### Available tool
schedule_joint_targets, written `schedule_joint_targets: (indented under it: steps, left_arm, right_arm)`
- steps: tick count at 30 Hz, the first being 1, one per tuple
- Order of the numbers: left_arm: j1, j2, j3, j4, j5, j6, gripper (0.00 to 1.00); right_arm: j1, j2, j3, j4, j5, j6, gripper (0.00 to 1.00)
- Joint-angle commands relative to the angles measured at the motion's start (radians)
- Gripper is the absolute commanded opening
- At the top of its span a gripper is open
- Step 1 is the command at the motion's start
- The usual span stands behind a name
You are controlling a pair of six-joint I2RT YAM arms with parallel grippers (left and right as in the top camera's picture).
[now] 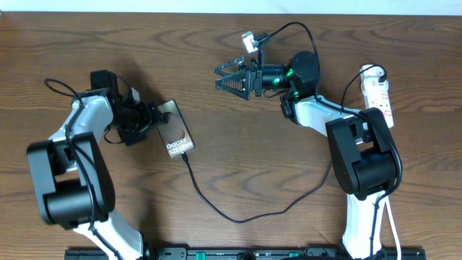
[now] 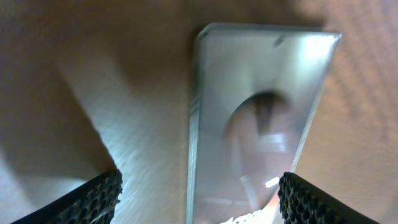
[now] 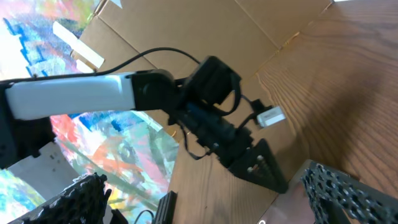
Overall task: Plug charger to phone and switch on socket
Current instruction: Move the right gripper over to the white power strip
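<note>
The phone (image 1: 175, 135) lies flat on the table, left of centre, with its white lettering facing up. The black charger cable (image 1: 238, 219) runs from the phone's near end in a loop toward the right arm's base. My left gripper (image 1: 153, 115) is open at the phone's far end. In the left wrist view the phone (image 2: 255, 118) lies between the spread fingers (image 2: 199, 186). My right gripper (image 1: 216, 78) is open and empty, held up above the table's far middle and pointing left. The white socket strip (image 1: 379, 94) lies at the far right.
The strip's white cord (image 1: 393, 217) runs down beside the right arm's base. A small white camera with a black wire (image 1: 249, 40) is mounted behind the right gripper. The right wrist view shows my left arm (image 3: 68, 96) and cardboard beyond the table edge.
</note>
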Motion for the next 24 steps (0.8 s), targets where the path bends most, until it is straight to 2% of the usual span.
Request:
schedule_joint_targets:
  steps: [1, 4, 10, 14, 18, 24]
  left_arm:
    - [0.008, -0.125, -0.013, -0.022, -0.076, 0.021, 0.84]
    - [0.008, -0.254, -0.013, -0.044, -0.074, 0.023, 0.91]
    - [0.008, -0.495, -0.012, -0.041, 0.061, 0.098, 0.93]
    - [0.006, -0.618, -0.012, -0.042, 0.087, 0.105, 0.93]
    - [0.006, -0.696, -0.012, -0.03, 0.17, 0.134, 0.93]
    - [0.006, -0.736, -0.012, -0.019, 0.186, 0.134, 0.94]
  right_arm:
    - [0.006, -0.014, 0.018, -0.005, -0.001, -0.016, 0.99]
    - [0.006, -0.014, 0.018, -0.01, 0.006, 0.043, 0.99]
    - [-0.003, -0.017, 0.019, -0.01, 0.021, 0.144, 0.99]
    - [-0.026, -0.023, 0.021, -0.01, 0.026, 0.191, 0.99]
    - [-0.061, -0.047, 0.043, -0.046, 0.037, 0.208, 0.99]
    - [-0.139, -0.135, 0.121, -0.143, 0.02, 0.196, 0.99]
